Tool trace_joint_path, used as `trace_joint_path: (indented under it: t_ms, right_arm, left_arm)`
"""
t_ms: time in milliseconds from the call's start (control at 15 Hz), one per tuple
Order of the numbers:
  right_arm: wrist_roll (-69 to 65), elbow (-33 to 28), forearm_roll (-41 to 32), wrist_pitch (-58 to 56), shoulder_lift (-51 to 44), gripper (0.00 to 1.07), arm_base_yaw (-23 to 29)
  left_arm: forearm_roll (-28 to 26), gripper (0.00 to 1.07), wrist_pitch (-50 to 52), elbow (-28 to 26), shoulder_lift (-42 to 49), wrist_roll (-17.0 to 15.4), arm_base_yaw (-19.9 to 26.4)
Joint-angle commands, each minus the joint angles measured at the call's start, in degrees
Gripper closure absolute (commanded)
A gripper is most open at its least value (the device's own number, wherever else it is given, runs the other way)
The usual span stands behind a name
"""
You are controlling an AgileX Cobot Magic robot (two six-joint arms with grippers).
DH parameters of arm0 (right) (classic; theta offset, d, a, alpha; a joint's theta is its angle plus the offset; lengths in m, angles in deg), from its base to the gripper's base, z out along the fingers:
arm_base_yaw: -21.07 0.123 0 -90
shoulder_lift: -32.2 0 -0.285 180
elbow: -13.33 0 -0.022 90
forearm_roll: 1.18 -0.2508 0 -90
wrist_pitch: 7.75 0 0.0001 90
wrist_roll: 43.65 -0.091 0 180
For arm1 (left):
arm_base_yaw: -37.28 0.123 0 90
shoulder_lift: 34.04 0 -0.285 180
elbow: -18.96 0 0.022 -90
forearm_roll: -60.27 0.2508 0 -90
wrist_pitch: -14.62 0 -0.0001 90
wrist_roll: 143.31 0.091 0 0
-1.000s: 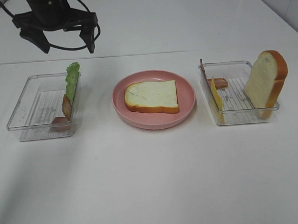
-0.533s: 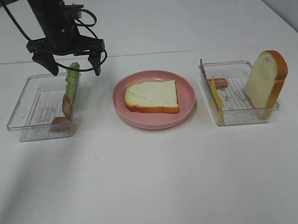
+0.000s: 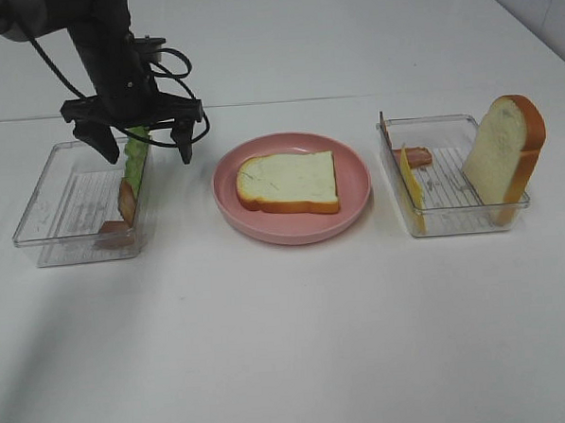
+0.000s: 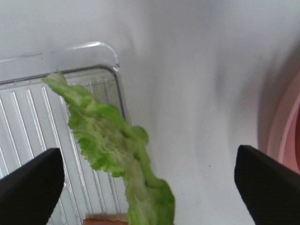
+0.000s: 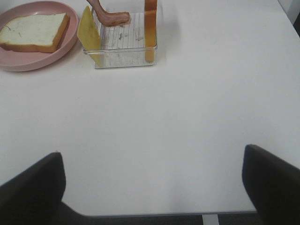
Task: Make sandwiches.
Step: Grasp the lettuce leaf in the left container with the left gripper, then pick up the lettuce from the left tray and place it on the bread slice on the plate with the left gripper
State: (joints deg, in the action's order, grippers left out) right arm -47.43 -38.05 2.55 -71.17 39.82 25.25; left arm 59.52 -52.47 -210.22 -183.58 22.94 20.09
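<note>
near the table's left edge, clear tray [image 3: 37, 220] with lettuce [image 3: 138, 157] leaning on its right wall, foot hard to make out behind bacon [image 3: 127, 201]. left gripper [image 3: 147, 150] wide open astride the leaf, gripping nothing; lower than a second ago. at centre, pink plate [image 3: 293, 232] with one bread slice [image 3: 288, 181] lying flat. near the right edge, second tray [image 3: 454, 223]: cheese [image 3: 411, 188], half-hidden bacon piece [image 3: 414, 155], upright bread [image 3: 502, 157]. right gripper [image 5: 152, 183] open over the white table [image 3: 289, 344], outside the high view.

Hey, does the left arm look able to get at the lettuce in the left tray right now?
Probably yes. The left gripper hangs open over the lettuce, jaws either side of it, nothing covering it. The tray wall beside the leaf also sits between the jaws and might get pinched.
</note>
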Motion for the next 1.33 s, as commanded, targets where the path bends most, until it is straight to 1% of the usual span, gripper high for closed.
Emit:
trace_joint_path:
  t_ms: [67,200,267,333,400,467,533,600,667,800,933,1133,1200,1333]
  right_arm:
    - [0.4,-0.1,-0.2,0.5,-1.8,0.09,-0.3]
    - [0.4,-0.1,-0.2,0.5,-1.8,0.09,-0.3]
    - [0.4,-0.1,-0.2,0.5,-1.8,0.09,-0.3]
    - [0.4,-0.1,-0.2,0.5,-1.8,0.09,-0.3]
    - [0.4,-0.1,-0.2,0.5,-1.8,0.09,-0.3]
    - [0.4,-0.1,-0.2,0.5,-1.8,0.09,-0.3]
    - [0.4,-0.1,-0.2,0.5,-1.8,0.09,-0.3]
    - [0.4,-0.1,-0.2,0.5,-1.8,0.09,-0.3]
    - [0.4,-0.1,-0.2,0.5,-1.8,0.09,-0.3]
    - [0.4,-0.1,-0.2,0.5,-1.8,0.09,-0.3]
    - [0.4,-0.1,-0.2,0.5,-1.8,0.09,-0.3]
    - [0.4,-0.1,-0.2,0.5,-1.8,0.09,-0.3]
    - [0.4,-0.1,-0.2,0.5,-1.8,0.09,-0.3]
    - [0.4,-0.1,-0.2,0.5,-1.8,0.09,-0.3]
  left_arm:
    - [-0.3,0.17,0.1,0.2,0.1,-0.6,0.1]
    - [-0.3,0.24,-0.3,0.2,0.1,-0.7,0.1]
    - [-0.3,0.30,-0.5,0.2,0.4,-0.7,0.1]
    - [-0.3,0.34,-0.5,0.2,0.4,-0.7,0.1]
    - [-0.3,0.50,-0.9,-0.5,0.4,-1.8,0.1]
    - [-0.3,0.53,-0.9,-0.6,0.4,-2.3,0.1]
    - [-0.3,0.64,-0.9,-0.6,0.4,-3.4,0.1]
    - [-0.3,0.69,-0.9,-0.6,0.4,-3.6,0.1]
    - [-0.3,0.83,-1.3,-0.6,0.4,-3.6,0.1]
    - [-0.2,0.96,-1.5,-0.6,0.4,-3.6,0.1]
    - [-0.2,1.00,-2.2,-0.6,0.4,-3.6,0.1]
    - [0.7,1.02,-4.0,-0.6,0.4,-3.6,0.1]
    - [1.1,1.06,-5.0,-0.6,0.4,-3.6,0.1]
    - [1.5,1.07,-6.1,-1.0,0.5,-3.6,0.1]
